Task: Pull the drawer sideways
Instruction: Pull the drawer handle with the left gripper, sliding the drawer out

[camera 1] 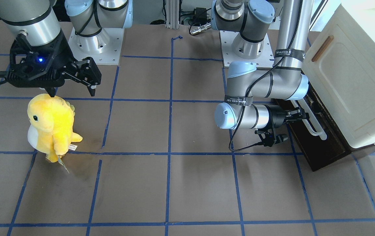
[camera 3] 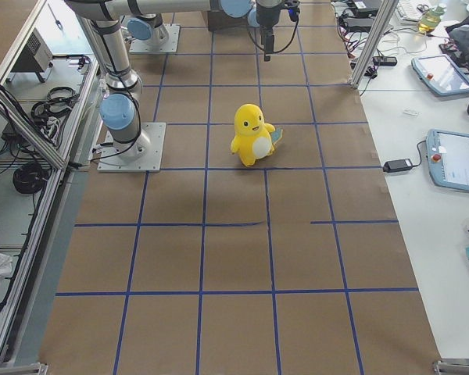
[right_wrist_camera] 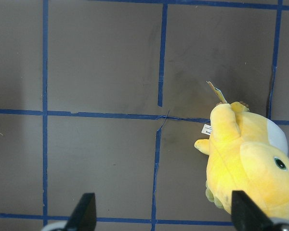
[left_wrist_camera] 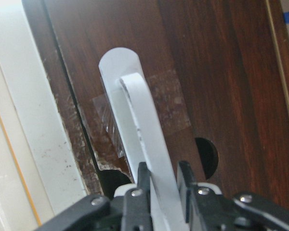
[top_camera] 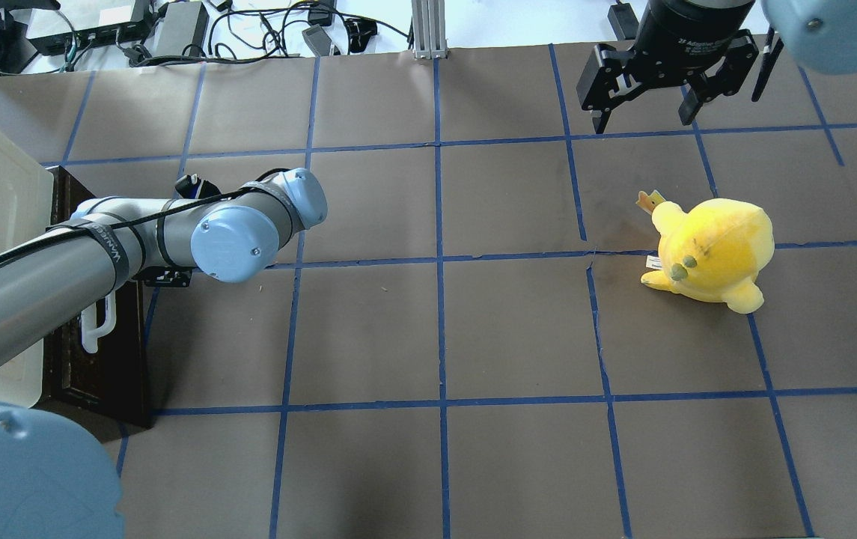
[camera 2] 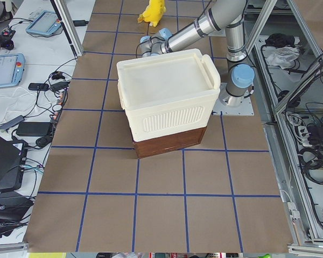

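Observation:
The drawer's dark brown front (camera 1: 320, 147) sits low under the cream cabinet (camera 1: 354, 75), close against it; its inside is not visible. Its white bar handle (camera 1: 315, 127) runs along the front. My left gripper (camera 1: 301, 114) is at the handle. In the left wrist view the fingers (left_wrist_camera: 137, 185) are shut on either side of the white handle (left_wrist_camera: 135, 110) in front of the drawer front (left_wrist_camera: 221, 72). In the overhead view the drawer front (top_camera: 91, 367) and handle (top_camera: 95, 329) show below the left arm. My right gripper (camera 1: 72, 87) is open and empty, far from the drawer, above a yellow plush toy (camera 1: 51, 124).
The yellow plush toy (top_camera: 712, 251) stands on the brown table under the right gripper (top_camera: 641, 112), and also shows in the right wrist view (right_wrist_camera: 250, 168). Blue tape lines grid the table. The cream cabinet (camera 2: 167, 91) stands on the table's left side.

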Action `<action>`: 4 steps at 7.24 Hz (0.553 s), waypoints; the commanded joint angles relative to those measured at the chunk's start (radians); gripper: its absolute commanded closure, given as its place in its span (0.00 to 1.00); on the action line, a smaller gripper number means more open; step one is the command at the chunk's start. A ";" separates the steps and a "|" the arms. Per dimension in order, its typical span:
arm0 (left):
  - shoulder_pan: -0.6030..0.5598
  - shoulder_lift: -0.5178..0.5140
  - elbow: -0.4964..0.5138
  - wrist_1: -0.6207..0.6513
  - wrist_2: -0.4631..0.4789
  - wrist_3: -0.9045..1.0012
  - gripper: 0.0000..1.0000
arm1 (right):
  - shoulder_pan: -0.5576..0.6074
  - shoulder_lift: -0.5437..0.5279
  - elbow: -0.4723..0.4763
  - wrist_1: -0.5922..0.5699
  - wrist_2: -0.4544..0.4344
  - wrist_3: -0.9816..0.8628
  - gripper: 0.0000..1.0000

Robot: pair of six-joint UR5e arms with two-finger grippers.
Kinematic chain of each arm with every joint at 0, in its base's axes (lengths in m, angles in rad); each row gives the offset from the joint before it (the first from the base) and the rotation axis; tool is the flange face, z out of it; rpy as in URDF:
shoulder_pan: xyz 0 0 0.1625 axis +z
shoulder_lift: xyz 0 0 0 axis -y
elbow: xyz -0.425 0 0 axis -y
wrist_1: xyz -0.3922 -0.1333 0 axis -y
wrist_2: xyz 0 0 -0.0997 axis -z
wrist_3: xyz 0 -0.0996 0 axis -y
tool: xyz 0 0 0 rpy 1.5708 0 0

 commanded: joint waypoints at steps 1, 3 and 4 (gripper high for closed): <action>-0.039 -0.001 0.024 -0.001 -0.007 0.001 0.81 | 0.000 0.000 0.000 0.000 0.000 0.000 0.00; -0.045 -0.002 0.024 -0.001 -0.019 0.001 0.81 | 0.000 0.000 0.000 0.000 0.000 0.000 0.00; -0.047 -0.004 0.024 -0.001 -0.021 0.001 0.81 | 0.000 0.000 0.000 0.000 0.000 0.000 0.00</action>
